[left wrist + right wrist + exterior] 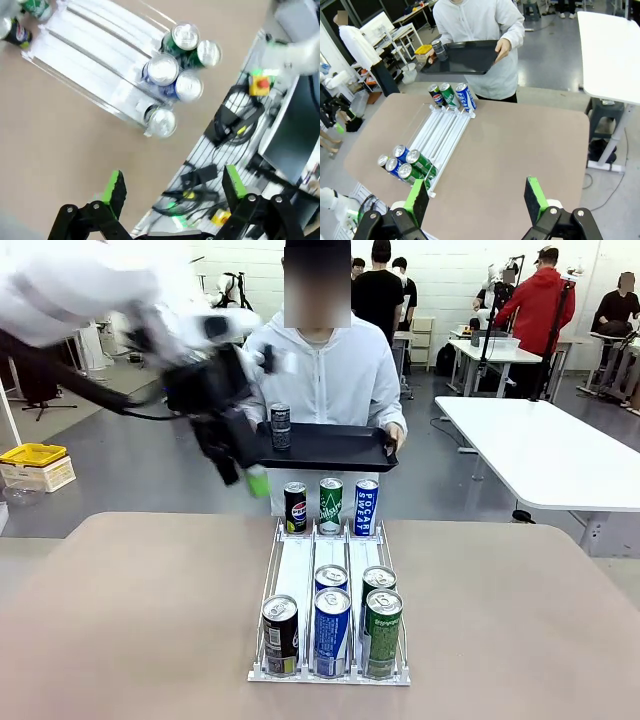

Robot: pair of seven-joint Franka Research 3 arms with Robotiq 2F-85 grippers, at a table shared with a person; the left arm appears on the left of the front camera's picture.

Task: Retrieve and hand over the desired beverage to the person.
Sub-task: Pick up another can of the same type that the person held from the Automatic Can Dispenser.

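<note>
At far end of rack [298, 575]: black Pepsi can [295, 507], green can [330, 505] with script too small to read, blue can [366, 507] reading POCARI SWEAT. Person [330, 370] holds black tray [335, 452], dark can [281, 426] standing on it. Left gripper [173, 177] blurred by tray's left end, contact unclear; jaws wide apart, empty. Right gripper [476, 190] spread wide, empty, above table [520, 150].

We see glossy metal cans [332, 618] with bright lids at lower centre, in a shiny clear plastic rack [296, 575] on a smooth matt table [130, 610]. Above, the tray [330, 448] looks like black satin plastic, the jacket [352, 375] soft white cloth.
</note>
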